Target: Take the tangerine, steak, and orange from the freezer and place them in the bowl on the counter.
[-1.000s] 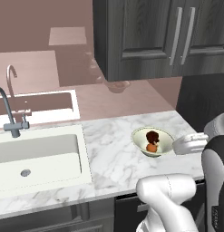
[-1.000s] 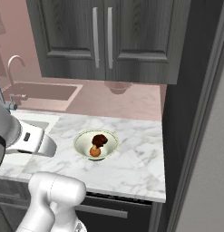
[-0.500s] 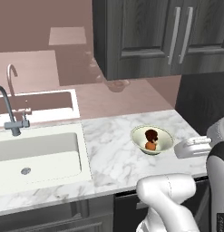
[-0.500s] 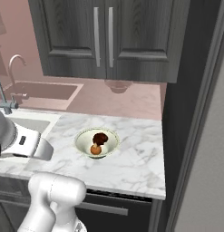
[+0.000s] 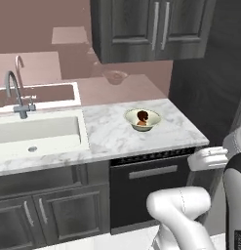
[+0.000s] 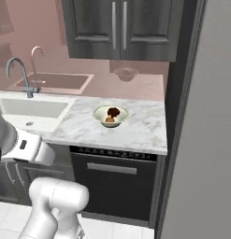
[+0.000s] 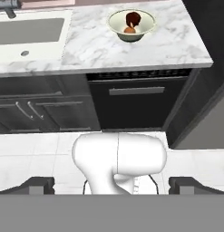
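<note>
Pale cream-green bowl [image 5: 142, 119] [image 6: 111, 115] [image 7: 131, 25] resting near the middle of the white, grey-veined marble counter [image 5: 117, 139] [image 6: 135, 128] [image 7: 99, 45], holding a dark maroon steak [image 5: 142, 116] [image 6: 113, 112] [image 7: 133, 19] with a small orange-brown fruit [image 6: 109, 120] [image 7: 129, 30] pressed against it, too small to tell tangerine from orange. Matte grey freezer [image 6: 205, 140] cut off at the right edge, shelves and handle out of sight. Gripper [image 7: 111, 185] spread wide and empty, dark fingertips [image 7: 38, 185] barely rising at the bottom of the hand view, well apart from the bowl and above the pale tiled floor [image 7: 36, 154]; below the counter, a smooth black dishwasher front [image 5: 151, 188] [image 6: 114, 184] [image 7: 136, 102] with a flat bar handle.
</note>
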Robot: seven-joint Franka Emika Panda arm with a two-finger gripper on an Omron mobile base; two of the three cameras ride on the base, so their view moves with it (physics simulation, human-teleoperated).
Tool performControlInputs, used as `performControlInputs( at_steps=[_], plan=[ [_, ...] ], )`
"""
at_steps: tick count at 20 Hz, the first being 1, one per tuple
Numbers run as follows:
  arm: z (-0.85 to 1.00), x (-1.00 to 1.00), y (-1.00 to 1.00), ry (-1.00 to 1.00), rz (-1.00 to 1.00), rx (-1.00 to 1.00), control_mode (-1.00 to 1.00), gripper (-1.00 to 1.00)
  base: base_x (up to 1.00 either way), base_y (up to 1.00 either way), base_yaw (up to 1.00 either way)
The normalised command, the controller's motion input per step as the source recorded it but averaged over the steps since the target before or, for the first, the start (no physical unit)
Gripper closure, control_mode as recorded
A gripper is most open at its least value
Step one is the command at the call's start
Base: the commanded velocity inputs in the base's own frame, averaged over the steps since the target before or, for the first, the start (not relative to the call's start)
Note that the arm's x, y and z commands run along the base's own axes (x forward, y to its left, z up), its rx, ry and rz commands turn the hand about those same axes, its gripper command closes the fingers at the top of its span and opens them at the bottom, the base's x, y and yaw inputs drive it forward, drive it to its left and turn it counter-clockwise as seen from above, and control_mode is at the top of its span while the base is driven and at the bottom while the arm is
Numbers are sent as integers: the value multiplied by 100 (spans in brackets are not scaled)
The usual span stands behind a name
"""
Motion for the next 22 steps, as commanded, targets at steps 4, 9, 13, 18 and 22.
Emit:
performControlInputs(
  at_steps=[4,9,13,18,22],
  plan=[
    [0,0,0,0,0,0,100,-100,-100,0,-5],
    [0,0,0,0,0,0,100,-100,-100,-15,-3],
    [0,0,0,0,0,0,100,-100,-86,-31,0],
    [0,0,0,0,0,0,100,-100,-34,-57,0],
    [0,0,0,0,0,0,100,-100,-24,-67,0]
  ],
)
